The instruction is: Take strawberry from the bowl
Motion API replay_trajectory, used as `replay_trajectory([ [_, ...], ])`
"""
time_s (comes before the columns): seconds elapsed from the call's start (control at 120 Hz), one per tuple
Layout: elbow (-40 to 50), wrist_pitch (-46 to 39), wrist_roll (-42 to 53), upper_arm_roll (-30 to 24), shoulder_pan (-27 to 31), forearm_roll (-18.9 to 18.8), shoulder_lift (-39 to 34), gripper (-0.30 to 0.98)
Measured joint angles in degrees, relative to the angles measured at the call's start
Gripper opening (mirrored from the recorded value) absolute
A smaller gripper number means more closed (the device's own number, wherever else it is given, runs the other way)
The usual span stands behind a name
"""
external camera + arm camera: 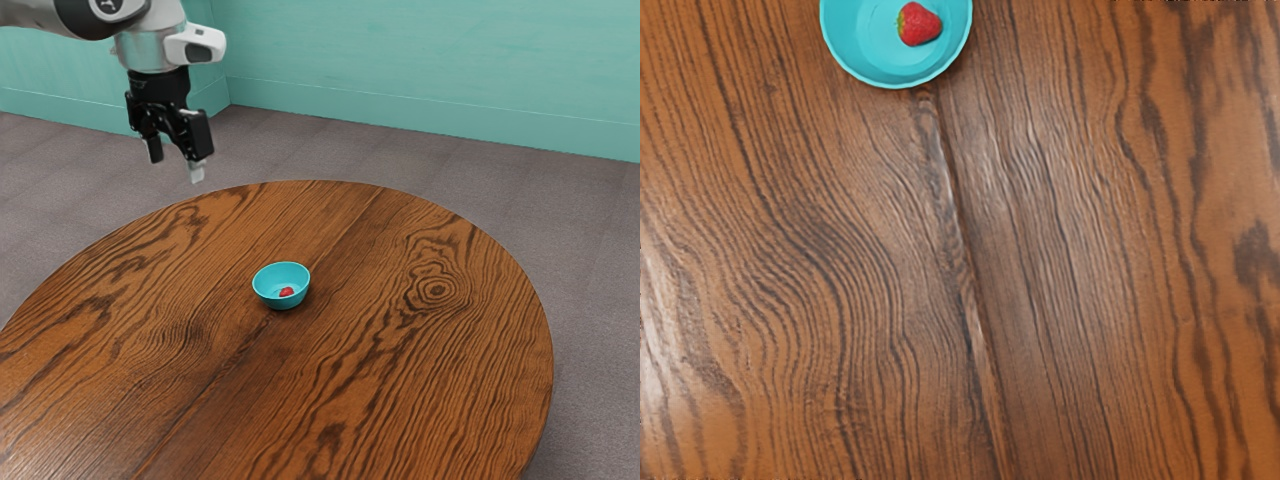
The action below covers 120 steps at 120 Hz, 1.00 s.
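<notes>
the strawberry lies on the floor of the bowl, off to one side; whether it touches the wall, we can't tell. the bowl sits upright, so the fruit is kept from rolling away, and its open mouth leaves us a way in from above. it stands on the wooden table, well in from the rim, which should give us room all round.

our gripper is raised, well apart from the bowl, its two fingers spread wide with nothing between them. we take that as readiness: the reach comes next, and the whole job is ahead. we'd move over the bowl and go down with care, since a fingertip catching the rim could tip or slide it.

counting up: one strawberry, one bowl, one table, one arm, one gripper with two fingers.
</notes>
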<state>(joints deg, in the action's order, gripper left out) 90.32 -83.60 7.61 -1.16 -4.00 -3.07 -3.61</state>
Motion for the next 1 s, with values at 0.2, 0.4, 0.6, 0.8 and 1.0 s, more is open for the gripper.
replay_trajectory([
  [0.2,1.07,-0.03,-1.02,-0.31,0.60,0.70,-0.64,0.69],
  [0.4,0.68,-2.76,1.42,-0.10,-1.13,1.33,9.28,0.69],
  [0.6,-3.80,-9.09,9.24,0.10,-0.19,1.24,20.64,0.69],
  [0.8,-7.53,-15.20,24.41,1.13,0.04,0.99,28.46,0.69],
  [1.0,-8.02,-20.50,40.02,1.37,-0.24,1.06,31.97,0.69],
])
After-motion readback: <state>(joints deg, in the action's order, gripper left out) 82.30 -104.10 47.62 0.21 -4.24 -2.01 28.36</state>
